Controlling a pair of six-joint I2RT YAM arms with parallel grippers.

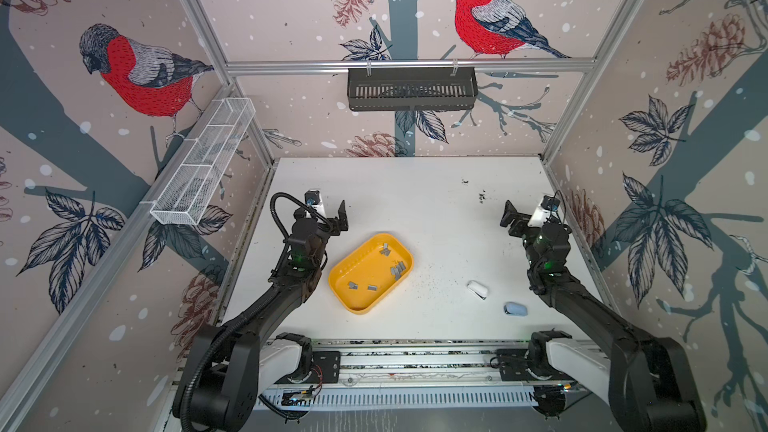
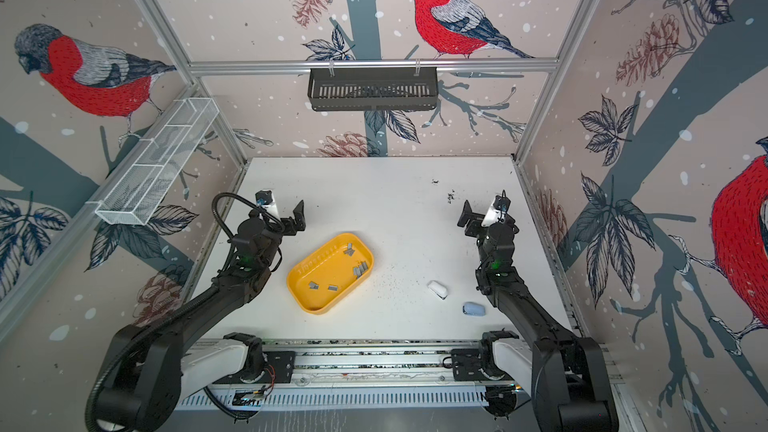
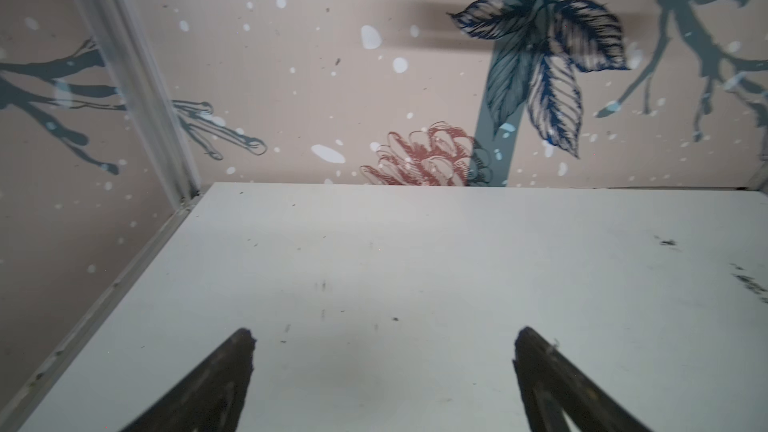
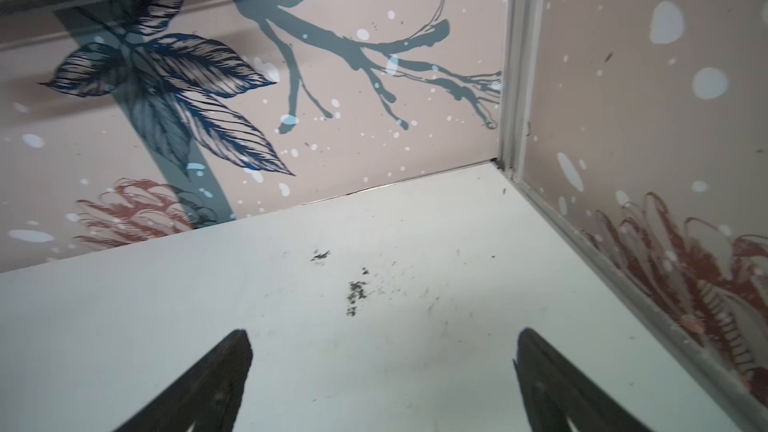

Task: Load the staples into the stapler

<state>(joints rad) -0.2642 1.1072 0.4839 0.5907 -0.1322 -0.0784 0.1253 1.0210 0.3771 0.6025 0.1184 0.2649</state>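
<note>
Left jaws and right jaws gape wide, holding nothing, each near a side edge of the worktop (image 1: 415,201). The staples (image 1: 398,270) lie in the yellow tray (image 1: 361,261) between them; open surface beyond reaches the back wall (image 1: 332,135).

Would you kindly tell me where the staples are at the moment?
In both top views, the staples lie scattered inside the yellow tray, left of centre on the white table, beside the left arm.
</note>
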